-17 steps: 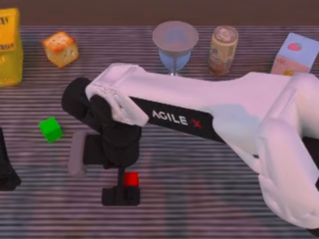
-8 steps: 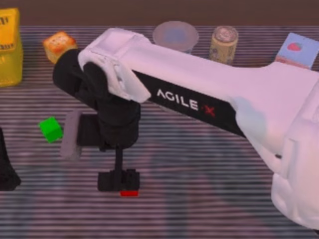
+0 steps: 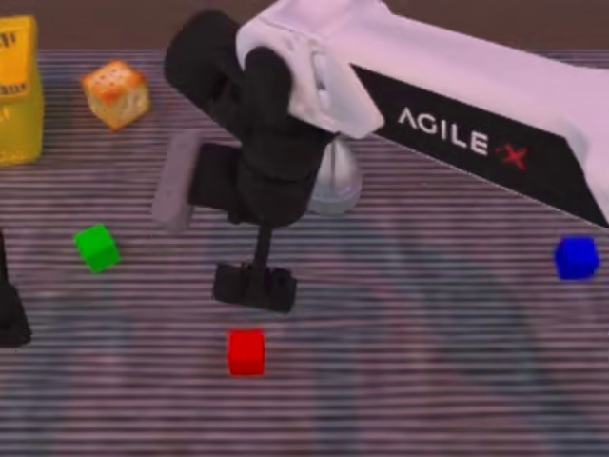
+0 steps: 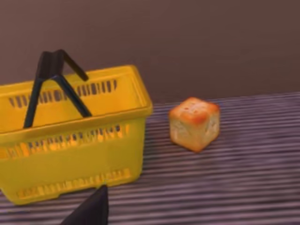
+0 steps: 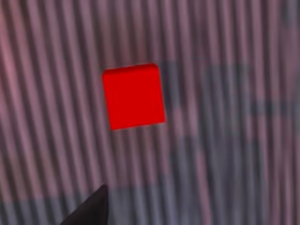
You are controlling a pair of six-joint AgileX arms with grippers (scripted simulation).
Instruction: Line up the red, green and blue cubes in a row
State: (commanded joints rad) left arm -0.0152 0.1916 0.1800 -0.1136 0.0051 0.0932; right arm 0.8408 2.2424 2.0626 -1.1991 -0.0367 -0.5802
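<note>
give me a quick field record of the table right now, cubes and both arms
red cube: free on the table, near the front edge, nothing touching it
green cube: left side, alone
blue cube: far right, alone
row: not formed, cubes spread wide apart
right gripper: above the table just behind the red cube, holding nothing
left arm: parked at the left edge
other items: yellow basket, speckled cube
</note>
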